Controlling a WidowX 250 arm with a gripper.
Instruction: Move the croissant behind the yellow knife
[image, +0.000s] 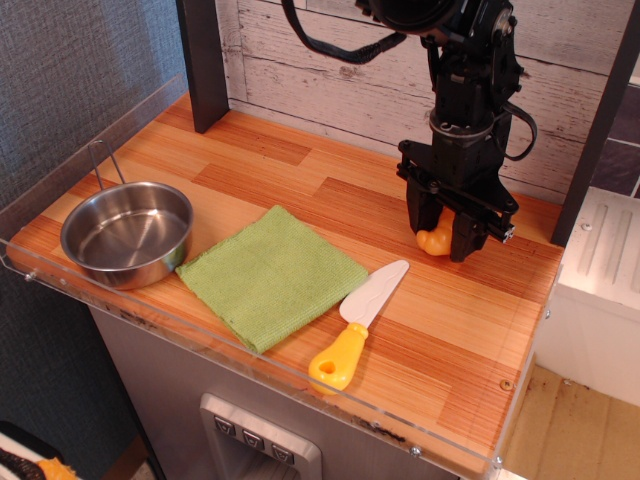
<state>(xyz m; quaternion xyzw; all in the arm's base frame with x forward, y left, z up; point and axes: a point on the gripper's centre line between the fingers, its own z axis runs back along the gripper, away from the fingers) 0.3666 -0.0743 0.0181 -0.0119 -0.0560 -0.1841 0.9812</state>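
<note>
croissant (435, 240) — glossy orange-yellow, clamped in the gripper (441, 243).

A shiny metal bowl (127, 232) sits on the left side of the wooden table (300, 180). A green cloth (271, 274) lies flat just beside the bowl, on its right. Behind the table is a white plank wall (340, 70). A dark post (202, 62) stands at the back left.
</note>
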